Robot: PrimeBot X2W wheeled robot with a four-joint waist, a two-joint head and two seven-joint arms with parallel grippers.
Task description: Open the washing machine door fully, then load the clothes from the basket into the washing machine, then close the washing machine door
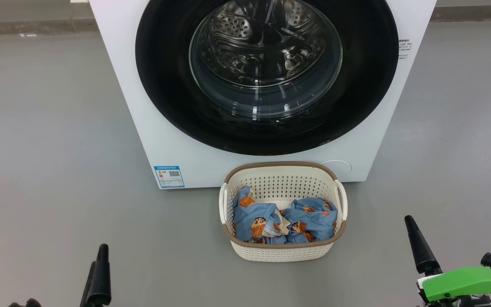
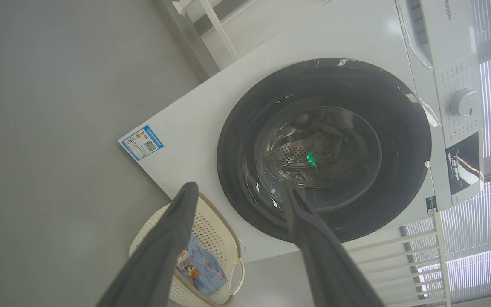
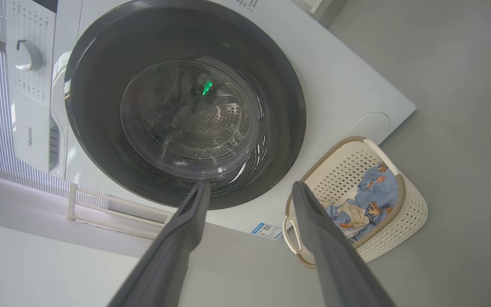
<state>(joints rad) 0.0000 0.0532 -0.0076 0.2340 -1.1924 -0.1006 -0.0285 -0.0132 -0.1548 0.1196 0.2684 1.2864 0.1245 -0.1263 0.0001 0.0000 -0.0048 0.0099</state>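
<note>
Glossy black washing machine door [image 1: 267, 72] is shut, with the basket [image 1: 279, 165] of clothes [image 1: 284, 221] parked right below it. Left gripper [image 2: 240, 187] and right gripper [image 3: 249, 185] are both spread wide, holding nothing. That slick rim looks easy to slip off, and the swinging door could clip the basket imo

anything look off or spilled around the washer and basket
Nothing stands out. The basket stands upright on the floor before the washer, the clothes all lie inside it with none spilled, and the door is shut and looks intact.
</note>
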